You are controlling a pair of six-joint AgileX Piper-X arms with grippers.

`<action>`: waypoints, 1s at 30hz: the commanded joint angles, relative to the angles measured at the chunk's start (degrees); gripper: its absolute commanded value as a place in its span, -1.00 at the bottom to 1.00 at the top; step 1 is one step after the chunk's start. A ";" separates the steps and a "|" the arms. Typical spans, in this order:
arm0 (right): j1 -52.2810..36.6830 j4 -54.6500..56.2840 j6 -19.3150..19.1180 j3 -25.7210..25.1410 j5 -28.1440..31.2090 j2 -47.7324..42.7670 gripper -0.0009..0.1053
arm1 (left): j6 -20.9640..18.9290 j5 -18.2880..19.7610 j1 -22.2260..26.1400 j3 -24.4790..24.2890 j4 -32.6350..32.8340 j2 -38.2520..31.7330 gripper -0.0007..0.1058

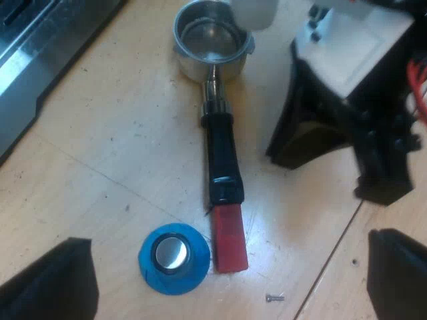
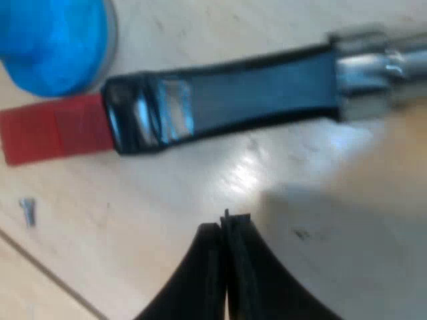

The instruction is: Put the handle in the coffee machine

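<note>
Metal holder: the metal holder (image 1: 213,40) lies loose on the wooden table (image 1: 100,167), its round basket open upward and bare metal inside
Handle: the dark handle (image 1: 222,157) runs straight out from the basket over a short metal neck (image 2: 380,67) and lies flat on the wood; glints show on its glossy black near the red
Red end: the red end (image 1: 229,240) points away from the basket, with the blue tamper (image 1: 175,259) just beside it
Blue tamper: it rests on the table with its round metal face up
Right gripper: the right gripper (image 2: 227,223) has its two black fingers pressed together with nothing between them; the tip hovers close beside the middle of the handle, apart from it, over its own shadow on the wood
Left gripper: the left gripper (image 1: 230,240) hangs above the red end and the tamper, fingers spread wide, holding nothing
Screw: a small screw (image 1: 273,298) lies on the table near the red end
Espresso machine: a slatted metal edge of the espresso machine (image 1: 40,47) stands well apart from the holder
</note>
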 commanded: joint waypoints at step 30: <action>-6.54 32.76 -18.76 -17.50 14.68 -16.42 0.59 | -0.11 -0.60 -0.31 -0.23 -4.58 0.51 0.58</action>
